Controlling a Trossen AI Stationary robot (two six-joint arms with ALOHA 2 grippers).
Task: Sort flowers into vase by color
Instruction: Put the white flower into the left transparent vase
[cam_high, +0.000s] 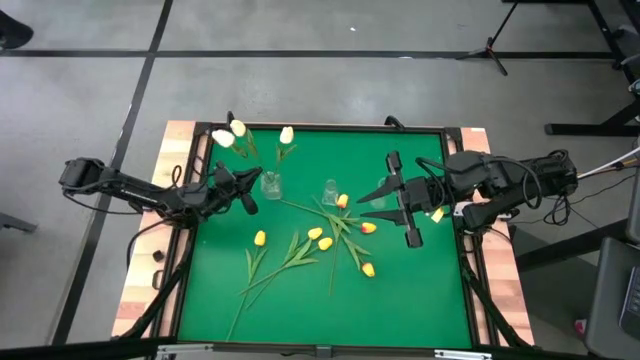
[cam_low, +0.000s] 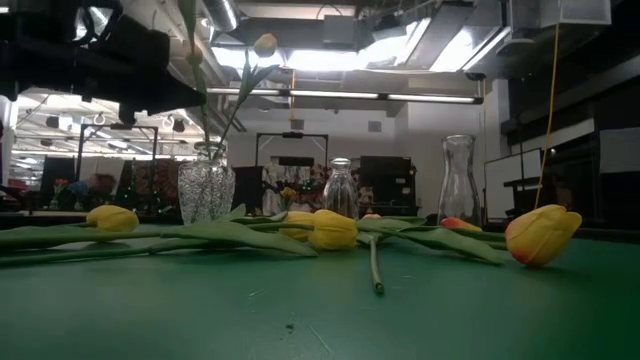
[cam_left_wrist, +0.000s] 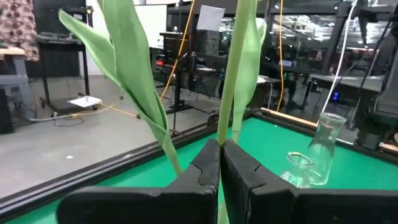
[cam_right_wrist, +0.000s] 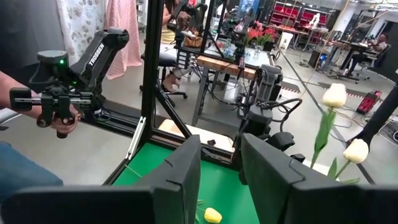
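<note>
The left gripper (cam_high: 247, 196) is clenched on the thin green stem of a white tulip (cam_high: 223, 138); in the left wrist view its two dark fingers (cam_left_wrist: 208, 163) press together around the stem (cam_left_wrist: 229, 93), and the long leaves rise past them. This flower stands at the left vase (cam_high: 271, 184), a clear glass one, where other white tulips (cam_high: 287, 134) already lean out. I cannot tell if the stem end is already inside the neck.

The right gripper (cam_high: 402, 200) hangs above the green mat (cam_high: 420, 290), on the far side of the middle vase (cam_high: 330, 191) from the left vase. Its fingers (cam_right_wrist: 180, 171) are half apart and nothing is between them.

The remaining flowers lie flat on the mat just beside the middle vase: yellow tulips (cam_high: 320, 238) with crossed stems, and orange-yellow tulips (cam_high: 368, 228) a little toward the right arm.

In my judgement these flowers are very light and soft. The stem bends easily and the leaves are floppy, so the bud will swing when it is lifted. The head seems fragile and should not be squeezed. The best place to grip is the bare stem below the bud, away from the crossing stems, with only gentle pressure, because a smooth thin stem can slip or turn between the pads.
</note>
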